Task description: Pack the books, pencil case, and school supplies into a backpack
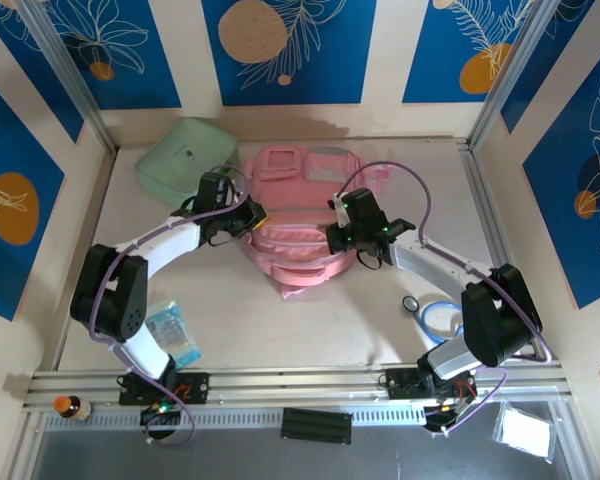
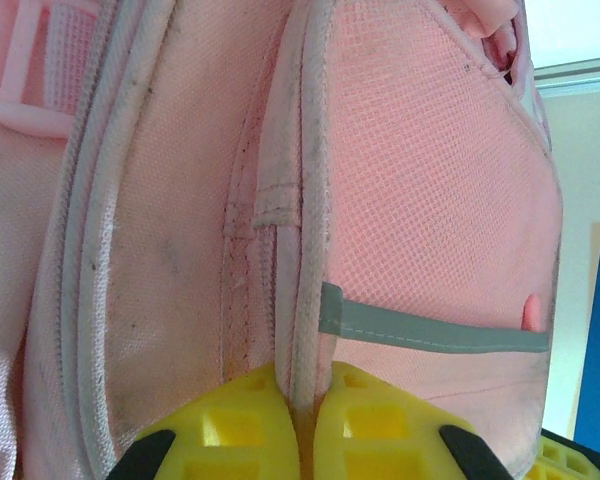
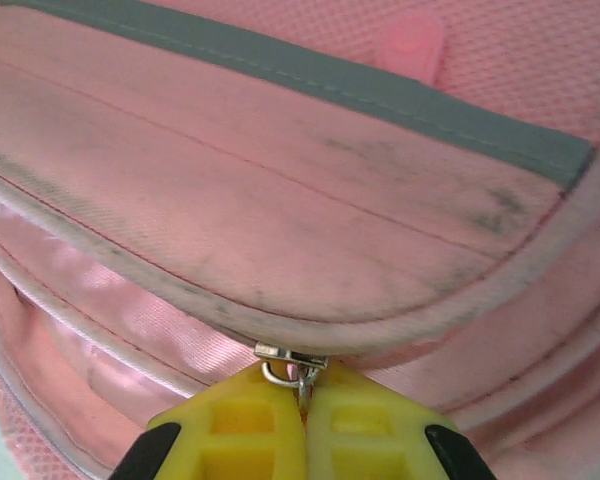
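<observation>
The backpack (image 1: 298, 215) lies flat in the middle of the table (image 1: 310, 330), toward the far wall, its rounded near edge facing the arm bases. The left gripper (image 1: 252, 220) sits at its left edge and the right gripper (image 1: 340, 238) at its right front, so both arms close in on the bag from either side.

In the left wrist view, the left gripper (image 2: 302, 420) has its yellow jaws pressed together on the pale piping (image 2: 308, 200) that runs along a pocket seam of the backpack (image 2: 420, 200). The cord goes straight down between them. A grey strip (image 2: 430, 332) crosses the mesh pocket just beside the fingers.

In the right wrist view, the right gripper (image 3: 303, 412) pinches the small metal zip pull (image 3: 288, 366) just under the curved piped rim of the backpack (image 3: 280, 200), jaws tight together.

A mint case (image 1: 185, 160) fills the far-left corner, close beside the bag; I cannot tell if they touch. The near half of the table between the two arms is open. A pale blue packet (image 1: 171, 333) lies near the left base, and a coiled blue stethoscope lies near the right base, both well apart from the bag. A metal rail (image 1: 280, 385) runs along the near edge.
</observation>
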{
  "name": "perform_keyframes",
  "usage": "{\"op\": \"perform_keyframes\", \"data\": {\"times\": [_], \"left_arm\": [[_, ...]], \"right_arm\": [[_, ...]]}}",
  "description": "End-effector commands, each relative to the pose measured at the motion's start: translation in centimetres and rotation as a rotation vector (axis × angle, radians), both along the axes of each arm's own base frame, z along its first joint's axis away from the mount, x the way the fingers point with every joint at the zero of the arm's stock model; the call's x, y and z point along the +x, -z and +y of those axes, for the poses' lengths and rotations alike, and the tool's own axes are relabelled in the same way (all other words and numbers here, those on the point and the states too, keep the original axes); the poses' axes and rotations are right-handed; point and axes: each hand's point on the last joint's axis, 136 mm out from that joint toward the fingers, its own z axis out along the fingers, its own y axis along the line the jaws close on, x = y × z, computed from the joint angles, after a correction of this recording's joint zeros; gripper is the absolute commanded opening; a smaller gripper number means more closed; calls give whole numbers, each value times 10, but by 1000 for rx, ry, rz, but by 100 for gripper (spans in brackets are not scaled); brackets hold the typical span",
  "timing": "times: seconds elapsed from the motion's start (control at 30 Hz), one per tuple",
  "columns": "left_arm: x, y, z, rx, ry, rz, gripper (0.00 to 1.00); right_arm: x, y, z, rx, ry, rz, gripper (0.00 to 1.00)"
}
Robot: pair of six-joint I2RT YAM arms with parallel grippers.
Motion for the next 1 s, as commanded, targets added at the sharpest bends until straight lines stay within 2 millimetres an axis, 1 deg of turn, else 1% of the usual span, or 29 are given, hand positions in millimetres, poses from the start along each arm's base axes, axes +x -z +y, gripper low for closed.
{"op": "perform_keyframes", "data": {"times": [0.0, 0.13, 0.2, 0.3, 0.37, 0.47, 0.6, 0.77, 0.83, 0.97], "left_arm": [[17, -6, 12, 58, -20, -56, 0], [18, -1, 18, 117, 9, -59, 0], [16, 7, 24, 180, 28, -41, 0], [18, 15, 36, 266, 47, -26, 0], [21, 16, 42, 309, 67, -28, 0], [25, 16, 42, 365, 140, -38, 0], [22, 21, 42, 432, 242, -36, 0], [19, 30, 47, 489, 290, -38, 0], [18, 30, 43, 471, 308, -45, 0], [18, 24, 26, 412, 354, -86, 0]], "right_arm": [[-4, 1, -18, -54, 19, 1, 2], [-3, 1, -27, -65, 17, -3, 2], [-6, 0, -27, -41, -34, 18, 2], [-5, 2, -38, -65, -25, 44, 2], [-2, 2, -45, -72, -4, 52, 2], [5, 1, -51, -83, 6, 60, 3], [17, -3, -58, -75, 30, 77, 11], [38, -6, -81, -25, 148, 111, 18], [45, -9, -86, 3, 184, 117, 20], [61, -11, -88, 56, 244, 126, 25]]}}
